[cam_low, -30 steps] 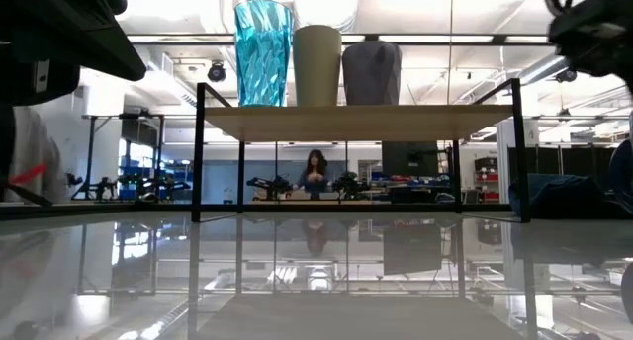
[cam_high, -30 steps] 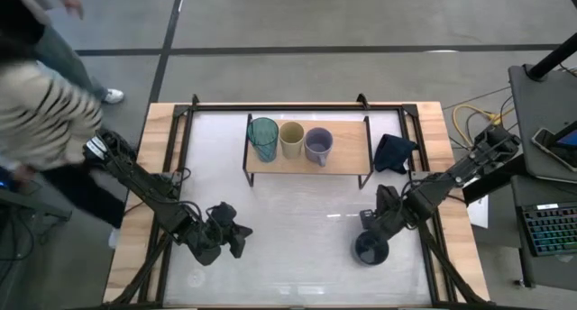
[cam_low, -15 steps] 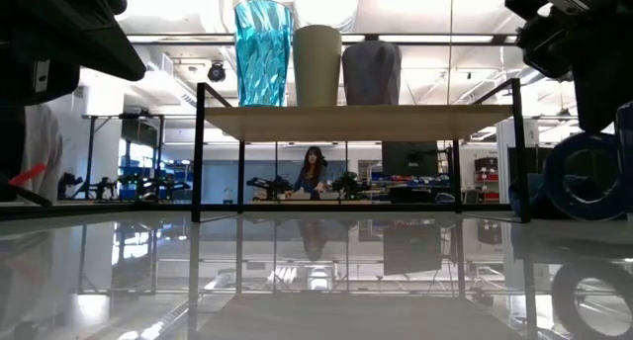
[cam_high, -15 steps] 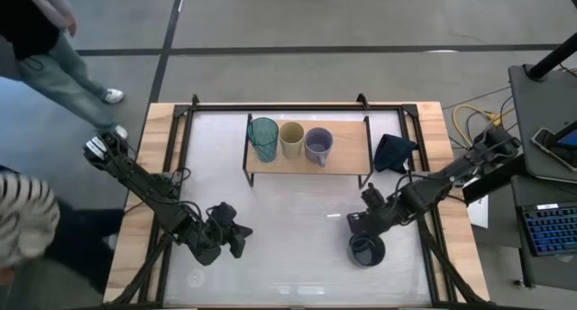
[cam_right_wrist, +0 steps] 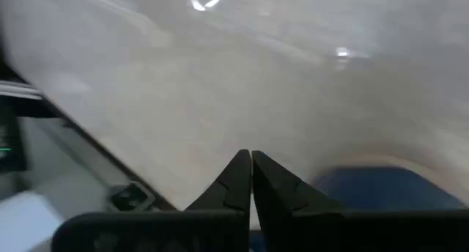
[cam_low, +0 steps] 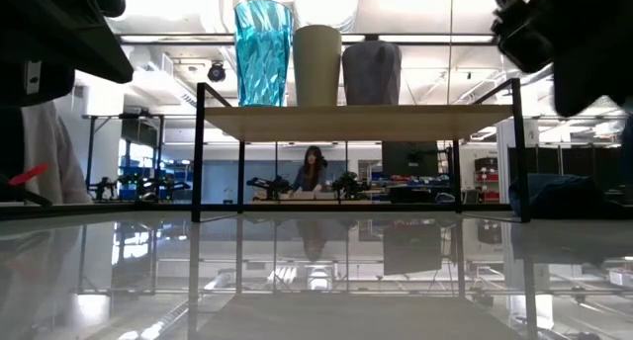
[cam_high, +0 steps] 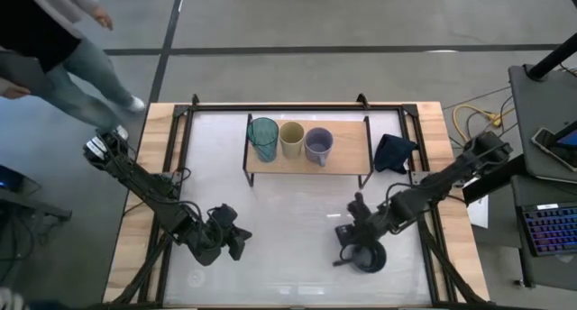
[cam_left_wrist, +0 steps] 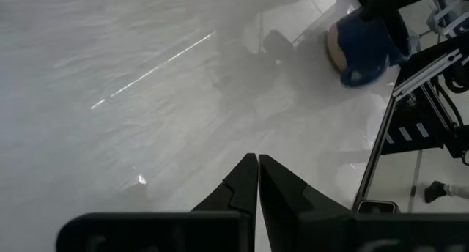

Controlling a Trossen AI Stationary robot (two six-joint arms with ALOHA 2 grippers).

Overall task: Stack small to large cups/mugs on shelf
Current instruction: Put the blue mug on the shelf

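Observation:
The teal tumbler (cam_high: 262, 137), the cream cup (cam_high: 290, 139) and the grey-lavender cup (cam_high: 317, 145) stand upright in a row on the left part of the wooden shelf (cam_high: 348, 150). They also show in the low view (cam_low: 263, 51). The dark blue mug (cam_high: 368, 254) stands on the white tabletop at the near right; the left wrist view shows it too (cam_left_wrist: 363, 50). My right gripper (cam_high: 343, 250) is shut, low over the table at the mug's left side (cam_right_wrist: 374, 187). My left gripper (cam_high: 236, 241) is shut and empty at the near left. My right gripper is shut right beside the dark blue mug's left side, with nothing showing between its fingers (cam_right_wrist: 238, 171). I cannot tell whether the fingers touch the mug.
A dark navy cloth (cam_high: 394, 152) lies right of the shelf. The shelf's right part is bare board. The black table frame (cam_high: 424, 166) runs along the edges. A person (cam_high: 54, 40) moves beyond the table's far left corner.
My right gripper has moved toward the table's left and near edges, from the mug's far side round to its left side. The mug has stayed about where it was on the table. The person at the left has walked on.

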